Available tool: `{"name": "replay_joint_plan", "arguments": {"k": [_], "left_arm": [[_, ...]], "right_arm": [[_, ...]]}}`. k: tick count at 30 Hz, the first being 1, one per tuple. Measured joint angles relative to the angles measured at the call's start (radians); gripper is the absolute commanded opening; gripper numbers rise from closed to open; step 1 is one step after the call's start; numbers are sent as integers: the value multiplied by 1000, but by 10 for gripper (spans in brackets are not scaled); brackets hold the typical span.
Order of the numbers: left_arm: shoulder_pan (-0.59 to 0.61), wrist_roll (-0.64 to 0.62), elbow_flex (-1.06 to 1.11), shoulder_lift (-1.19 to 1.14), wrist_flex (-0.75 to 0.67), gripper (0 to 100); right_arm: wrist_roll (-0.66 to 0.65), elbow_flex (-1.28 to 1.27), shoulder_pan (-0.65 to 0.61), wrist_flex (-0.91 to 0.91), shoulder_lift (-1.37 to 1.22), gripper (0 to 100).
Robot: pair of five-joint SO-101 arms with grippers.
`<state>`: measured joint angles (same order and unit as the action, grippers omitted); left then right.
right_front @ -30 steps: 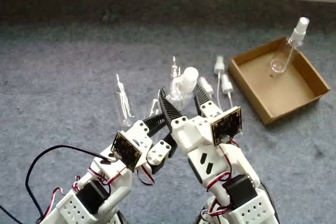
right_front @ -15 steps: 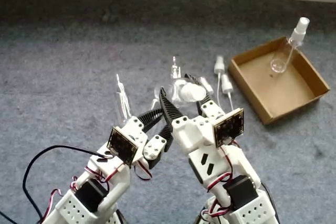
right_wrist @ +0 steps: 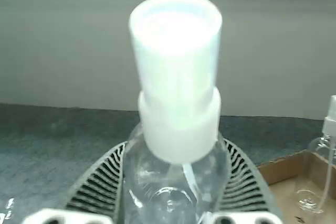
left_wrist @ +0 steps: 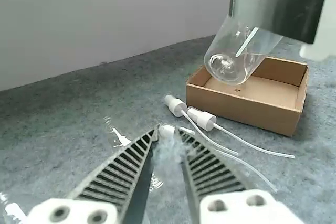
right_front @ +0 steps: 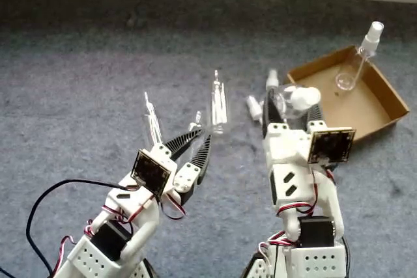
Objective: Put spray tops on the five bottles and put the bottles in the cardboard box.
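High view: right arm reaches toward the brown cardboard box; right gripper is clamped round a clear plastic bottle with white spray top, held up just beside the box's near-left wall. Left arm is low over grey carpet; left gripper is narrowly parted and empty, near a loose clear bottle.

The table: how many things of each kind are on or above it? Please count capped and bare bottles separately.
Capped bottles: 2
Bare bottles: 3
Loose spray tops: 3
Cardboard box: 1
Total: 9
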<state>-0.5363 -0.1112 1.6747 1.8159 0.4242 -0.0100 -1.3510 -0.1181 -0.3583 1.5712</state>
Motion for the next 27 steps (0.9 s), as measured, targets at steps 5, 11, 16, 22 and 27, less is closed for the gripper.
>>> {"name": "replay_joint_plan", "arguments": {"k": [5, 11, 16, 22, 27], "left_arm": [[2, 0, 0, 0, 0, 5], [2, 0, 0, 0, 0, 5], [2, 0, 0, 0, 38, 7], [2, 0, 0, 0, 170, 7], [2, 0, -5, 0, 199, 7]], "right_arm": [[0, 5, 81, 0, 0, 82], [0, 115, 192, 0, -38, 82], [0, 238, 253, 0, -261, 83], [0, 361, 281, 0, -554, 84], [0, 433, 285, 69, -735, 84]]}}
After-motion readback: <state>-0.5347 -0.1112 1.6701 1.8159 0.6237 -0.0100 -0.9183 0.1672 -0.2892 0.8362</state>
